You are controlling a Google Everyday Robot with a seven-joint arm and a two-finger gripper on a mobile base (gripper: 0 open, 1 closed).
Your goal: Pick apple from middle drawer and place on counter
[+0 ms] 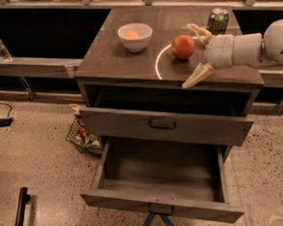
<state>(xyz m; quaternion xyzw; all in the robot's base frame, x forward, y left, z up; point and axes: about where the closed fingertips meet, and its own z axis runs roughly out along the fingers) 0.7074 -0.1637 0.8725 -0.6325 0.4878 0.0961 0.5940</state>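
The red-orange apple [183, 46] rests on the dark counter [123, 62], inside the thin white ring. My gripper [196, 54] is just to the right of the apple, open and empty, with one pale finger [197, 31] behind the apple and the other [195, 76] over the counter's front edge. The fingers do not touch the apple. The middle drawer [158, 210] is pulled far out below, with blue crossed strips [158, 221] under its handle. What shows of its inside is empty.
A white bowl [135, 36] holding a pale-orange fruit stands on the counter's left. A green can [217, 20] stands at the back right. The upper drawer [166, 126] is slightly out. A wire basket [82, 136] sits on the floor at left. A water bottle [0, 47] stands on the ledge.
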